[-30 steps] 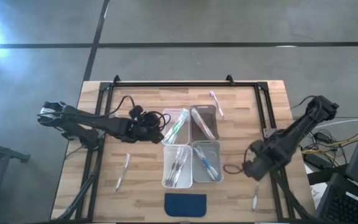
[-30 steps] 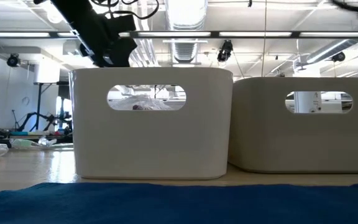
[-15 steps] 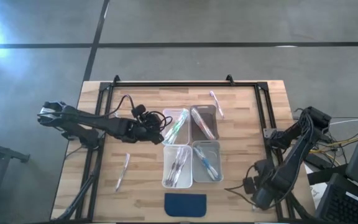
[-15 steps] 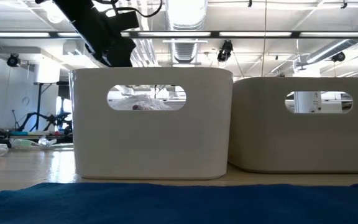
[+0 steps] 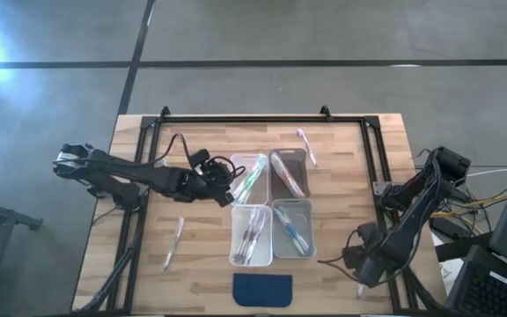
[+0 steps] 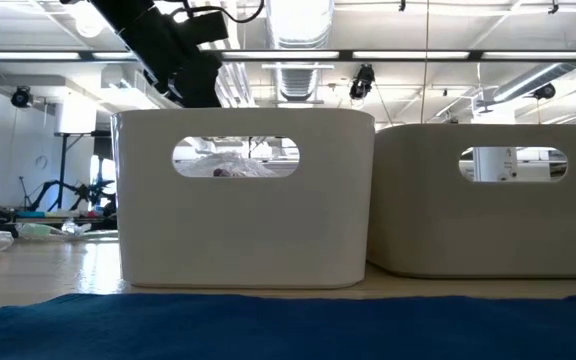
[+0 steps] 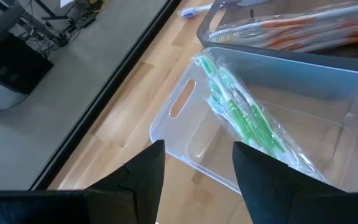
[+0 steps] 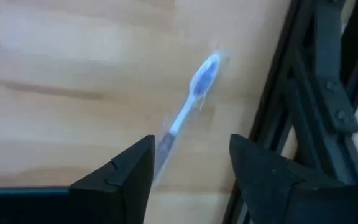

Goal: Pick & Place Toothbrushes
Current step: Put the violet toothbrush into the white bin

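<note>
Jaws, right (image 8: 188,165): spread wide, empty, low over the table (image 8: 55,74).
Toothbrush (image 8: 188,102): lies loose just ahead, handle running in between them, head pointing away.
Jaws, left (image 7: 194,180): apart, empty, over bin (image 7: 185,130); farther.

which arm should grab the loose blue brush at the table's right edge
Right. The right gripper hangs open just over the blue brush, while the left gripper sits open at the green-brush bin across the table.
</note>
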You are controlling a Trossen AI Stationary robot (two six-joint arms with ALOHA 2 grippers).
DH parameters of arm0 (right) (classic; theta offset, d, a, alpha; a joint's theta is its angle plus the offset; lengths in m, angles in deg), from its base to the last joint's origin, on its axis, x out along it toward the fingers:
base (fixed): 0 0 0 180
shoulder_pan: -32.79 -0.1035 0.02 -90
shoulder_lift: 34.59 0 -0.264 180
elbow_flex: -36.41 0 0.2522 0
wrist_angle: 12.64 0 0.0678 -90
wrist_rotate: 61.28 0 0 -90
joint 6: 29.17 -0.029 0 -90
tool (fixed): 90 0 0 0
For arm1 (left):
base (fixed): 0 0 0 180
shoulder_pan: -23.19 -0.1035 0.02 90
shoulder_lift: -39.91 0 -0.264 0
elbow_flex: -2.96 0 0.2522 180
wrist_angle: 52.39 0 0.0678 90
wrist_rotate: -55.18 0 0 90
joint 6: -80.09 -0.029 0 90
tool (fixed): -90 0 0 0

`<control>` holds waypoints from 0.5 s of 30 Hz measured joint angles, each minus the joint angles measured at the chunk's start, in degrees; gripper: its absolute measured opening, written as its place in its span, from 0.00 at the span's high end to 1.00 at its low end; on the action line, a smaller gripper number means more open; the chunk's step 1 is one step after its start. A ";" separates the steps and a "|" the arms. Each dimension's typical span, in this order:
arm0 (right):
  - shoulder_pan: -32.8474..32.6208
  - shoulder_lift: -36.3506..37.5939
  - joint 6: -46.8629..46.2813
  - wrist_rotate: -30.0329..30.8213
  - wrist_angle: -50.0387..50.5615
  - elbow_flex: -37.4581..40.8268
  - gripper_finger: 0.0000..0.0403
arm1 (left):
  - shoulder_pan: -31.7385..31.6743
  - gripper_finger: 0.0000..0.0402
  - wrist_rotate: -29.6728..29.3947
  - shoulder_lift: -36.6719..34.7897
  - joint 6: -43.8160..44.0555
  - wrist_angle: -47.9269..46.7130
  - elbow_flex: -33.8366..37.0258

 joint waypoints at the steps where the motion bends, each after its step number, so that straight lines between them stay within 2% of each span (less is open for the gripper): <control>1: 0.25 0.06 0.00 0.02 -0.60 0.88 0.48 | 0.00 0.52 0.00 0.00 0.00 0.00 0.00; 7: 1.84 1.75 0.17 -0.01 -2.91 5.71 0.48 | 0.00 0.52 0.12 0.00 -0.04 0.01 0.00; 15: 2.16 5.88 -0.20 -0.09 -12.79 14.43 0.51 | 0.00 0.52 0.34 0.00 -0.07 -0.13 0.00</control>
